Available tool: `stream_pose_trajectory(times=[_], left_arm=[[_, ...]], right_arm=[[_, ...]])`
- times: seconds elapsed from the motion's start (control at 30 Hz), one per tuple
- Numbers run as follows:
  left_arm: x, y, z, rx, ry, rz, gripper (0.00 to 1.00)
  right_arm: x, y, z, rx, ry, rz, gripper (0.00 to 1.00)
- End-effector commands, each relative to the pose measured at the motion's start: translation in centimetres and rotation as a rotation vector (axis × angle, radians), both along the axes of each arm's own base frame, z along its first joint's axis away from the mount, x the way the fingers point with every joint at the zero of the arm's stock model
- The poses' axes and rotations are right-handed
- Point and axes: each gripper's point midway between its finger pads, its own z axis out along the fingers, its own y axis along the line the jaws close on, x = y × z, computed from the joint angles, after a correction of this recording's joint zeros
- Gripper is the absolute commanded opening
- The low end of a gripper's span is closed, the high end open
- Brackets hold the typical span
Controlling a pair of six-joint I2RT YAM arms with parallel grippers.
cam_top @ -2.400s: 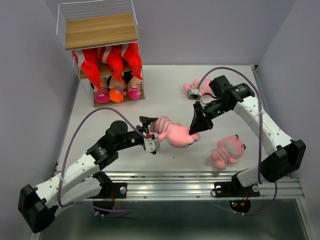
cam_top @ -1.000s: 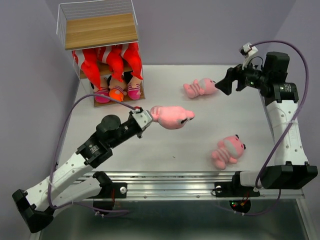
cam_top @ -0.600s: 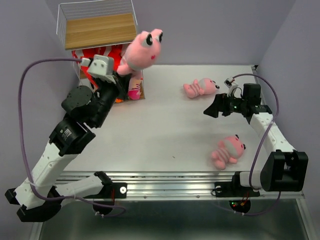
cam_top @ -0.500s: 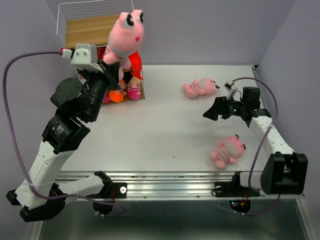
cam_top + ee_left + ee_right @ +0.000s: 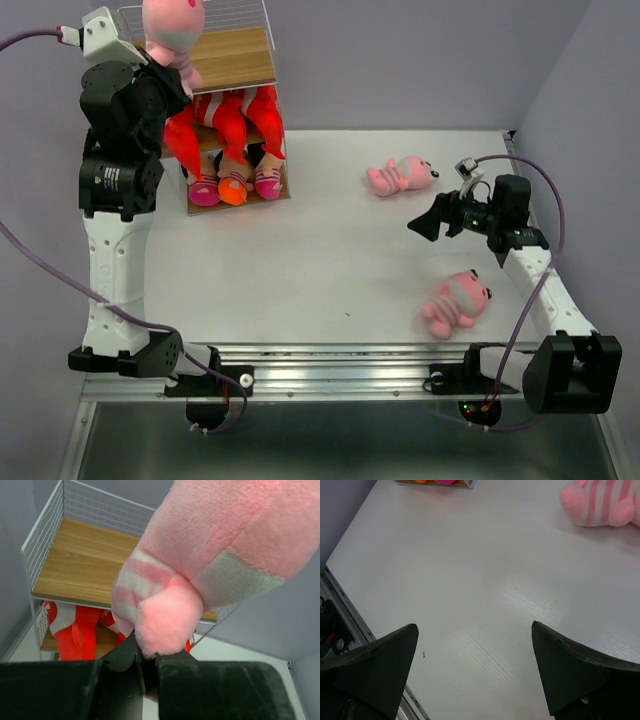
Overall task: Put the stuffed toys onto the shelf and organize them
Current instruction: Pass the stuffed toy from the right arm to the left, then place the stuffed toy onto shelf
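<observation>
**Pink plush held over the top board; right jaws wide and empty**

Up by the rack, the left gripper (image 5: 146,666) has its jaws pinched almost together on a stubby limb of a pink striped animal (image 5: 225,545). The rest of the plush bulges up and away from the fingers and fills most of the wrist view. From above, the same toy sits at the end of the raised left arm, over the near left corner of the shelf (image 5: 200,60).

Beneath and ahead of that gripper lies the top wooden board, bare, with the white wire frame around it. One tier lower, below the held limb, the red sharks (image 5: 225,125) stand side by side. Lower again, at the bottom board, three rounded pink and orange striped shapes show with some black above them. These look like the dolls (image 5: 232,185), though they are too small to be sure.

The right gripper (image 5: 425,228) hangs over the table (image 5: 485,580) with its jaws spread as wide as they go and nothing between them. A second pink animal (image 5: 400,175) lies on the table beyond its fingertips and off to their right, well apart from them. A third pink animal (image 5: 455,300) lies nearer the arm bases, behind that gripper.
</observation>
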Motion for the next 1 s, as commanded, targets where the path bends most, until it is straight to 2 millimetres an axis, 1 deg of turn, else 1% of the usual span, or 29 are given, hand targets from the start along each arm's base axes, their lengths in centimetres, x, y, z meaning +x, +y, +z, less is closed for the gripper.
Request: stream_pose_trajectory(times=[0.0,0.03,0.07,0.13,0.17,0.2,0.27,0.3,0.4,0.43,0.5,0.6,0.87,0.93,0.97], left_arm=[[0.6,0.9,0.6,-0.108,0.009,-0.075,0.00],[1.3,1.7,0.1,-0.124,0.023,-0.062,0.00],[1.5,1.7,-0.2,-0.125,0.027,-0.060,0.00],[2.3,3.0,-0.9,-0.168,0.043,-0.021,0.00],[2.4,3.9,-0.8,-0.187,0.044,0.002,0.00],[2.6,4.4,-0.9,-0.195,0.047,0.014,0.00],[2.6,4.2,-0.1,-0.210,0.030,-0.011,0.00],[2.4,4.7,0.3,-0.214,0.021,-0.003,0.00],[2.9,5.1,0.1,-0.238,0.030,-0.006,0.00],[3.2,5.5,-0.1,-0.248,0.035,-0.007,0.00],[3.5,5.6,-0.6,-0.270,0.050,-0.026,0.00],[4.1,6.6,-1.5,-0.300,0.076,-0.017,0.00],[4.8,7.3,-3.3,-0.312,0.145,-0.011,0.00],[5.2,7.6,-4.1,-0.314,0.172,-0.005,0.00],[5.2,7.6,-4.2,-0.314,0.178,-0.005,0.02]], right_arm=[[0.3,-0.2,2.1,-0.021,-0.119,-0.008,1.00],[0.2,-0.2,2.1,-0.025,-0.123,-0.012,1.00],[0.2,-0.2,2.3,-0.025,-0.129,-0.012,1.00],[0.2,-0.4,2.5,-0.032,-0.140,-0.022,1.00],[0.2,-0.4,2.7,-0.036,-0.149,-0.026,1.00],[0.2,-0.5,2.8,-0.037,-0.152,-0.029,1.00],[0.1,-0.4,2.8,-0.036,-0.152,-0.026,1.00],[0.1,-0.4,2.9,-0.033,-0.151,-0.022,1.00],[0.0,-0.3,2.8,-0.031,-0.148,-0.021,1.00],[0.0,-0.3,2.7,-0.031,-0.147,-0.021,1.00],[0.1,-0.4,2.8,-0.036,-0.152,-0.026,1.00],[0.1,-0.5,3.0,-0.040,-0.162,-0.031,1.00],[0.1,-0.6,3.0,-0.041,-0.164,-0.035,1.00],[0.0,-0.6,3.1,-0.042,-0.168,-0.035,1.00],[0.1,-0.6,3.1,-0.042,-0.168,-0.037,1.00]])
